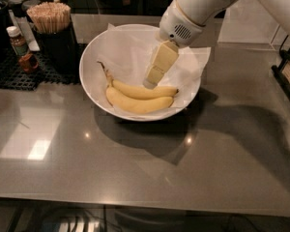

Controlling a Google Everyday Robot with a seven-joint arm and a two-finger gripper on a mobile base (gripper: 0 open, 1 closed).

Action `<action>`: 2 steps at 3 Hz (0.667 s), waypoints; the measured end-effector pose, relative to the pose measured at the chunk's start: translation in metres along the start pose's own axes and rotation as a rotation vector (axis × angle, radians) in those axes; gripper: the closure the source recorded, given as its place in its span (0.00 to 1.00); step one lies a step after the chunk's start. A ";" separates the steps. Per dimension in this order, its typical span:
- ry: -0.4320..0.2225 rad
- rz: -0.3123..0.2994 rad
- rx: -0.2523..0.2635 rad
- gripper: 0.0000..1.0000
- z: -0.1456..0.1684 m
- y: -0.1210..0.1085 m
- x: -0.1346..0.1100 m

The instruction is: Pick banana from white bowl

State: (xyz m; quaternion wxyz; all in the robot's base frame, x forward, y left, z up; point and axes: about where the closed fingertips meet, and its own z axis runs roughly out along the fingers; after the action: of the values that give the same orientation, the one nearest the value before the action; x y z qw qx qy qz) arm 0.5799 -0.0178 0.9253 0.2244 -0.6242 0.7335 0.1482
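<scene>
The white bowl [89, 83], wide and lined with white paper, stands on the grey counter. Two yellow bananas lie side by side in its near half. The banana [145, 91] is the slimmer, farther one; its long stem runs up and left to a dark tip. The plumper banana [137, 105] lies just in front of it. My gripper [150, 83], cream-coloured, hangs from the white arm, points down into the bowl, and its tip is just above or touching the top of the slimmer banana near its middle. It holds nothing that I can see.
A black holder of wooden sticks [50, 18] and a small sauce bottle [19, 45] stand on a black mat left of the bowl. A dark rack [287, 74] sits at the right edge. The grey counter [135, 168] stretches toward me.
</scene>
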 end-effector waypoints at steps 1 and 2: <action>0.066 0.029 0.058 0.00 0.019 -0.007 0.018; 0.066 0.029 0.058 0.01 0.021 -0.007 0.018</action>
State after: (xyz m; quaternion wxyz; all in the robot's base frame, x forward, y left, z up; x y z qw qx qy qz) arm 0.5876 -0.0238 0.8984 0.2160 -0.6112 0.7535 0.1095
